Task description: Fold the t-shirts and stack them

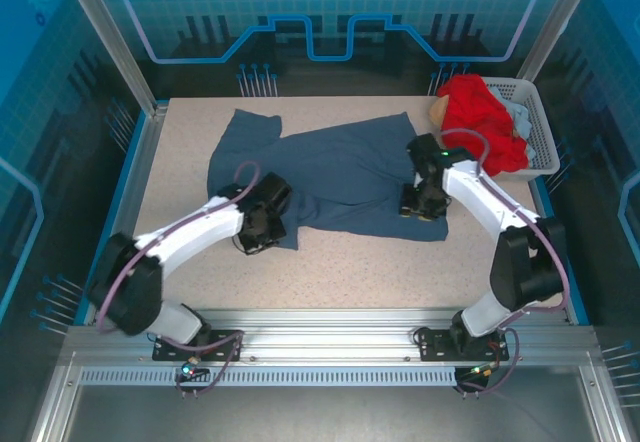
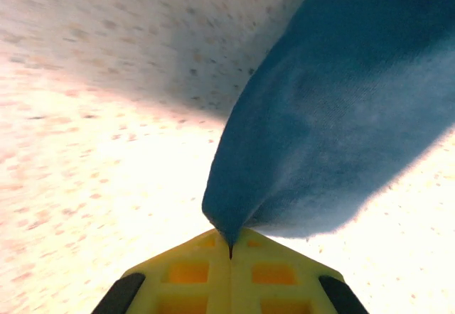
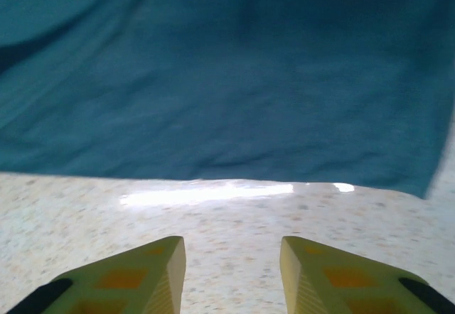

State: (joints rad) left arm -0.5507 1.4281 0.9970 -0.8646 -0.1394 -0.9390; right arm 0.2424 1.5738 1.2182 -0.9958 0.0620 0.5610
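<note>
Several garments are in view. The slate-blue t-shirt (image 1: pixel 345 177) lies spread over the middle of the speckled table (image 1: pixel 330 277). It is plain, softly creased, and skewed, with one sleeve reaching toward the far left and its hem toward the near right. The red t-shirt (image 1: pixel 487 122) is bright and bunched into a heap in the single white perforated basket (image 1: pixel 541 132) at the far right corner, spilling over the basket's near rim.

There are two grippers. The left gripper (image 2: pixel 229 248) is at the blue shirt's near left edge. Its yellow fingers (image 2: pixel 192 275) are pressed together on a gathered point of the cloth, which rises from the tips in a taut fold. The right gripper (image 3: pixel 232 244) stands spread with nothing between its tips. It is above the blue shirt, just inside the near right hem.
</note>
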